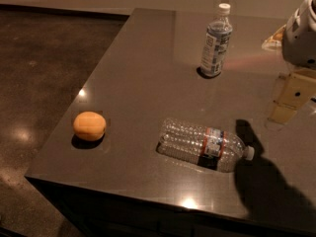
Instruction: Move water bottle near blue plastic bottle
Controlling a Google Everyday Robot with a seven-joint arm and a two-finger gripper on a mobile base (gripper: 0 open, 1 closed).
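At the reach stage, judging by the layout: water bottle (pixel 205 144) not yet gripped, lying on its side on the desk (pixel 138 83), cap end pointing right. Claw (pixel 289 105) hanging to the right of the water bottle and farther back, apart from it, touching nothing; spread wide open. Blue plastic bottle (pixel 216 43) standing upright well behind the water bottle, with a wide gap between the two.

Next, most likely: bring the claw over the water bottle's ribbed middle, square across its length, pinch, lift, carry toward the back and set down just beside the blue plastic bottle without knocking it over. Go gently; thin crinkly walls likely to give under a hard squeeze, and a round body likely to roll if nudged off-centre.

Front edge of the desk close on the near side of the water bottle, so avoid any shove that way. Round orange thing (pixel 89 126) well to the left of the water bottle, out of the path. Open desk behind the water bottle all the way to the goal.
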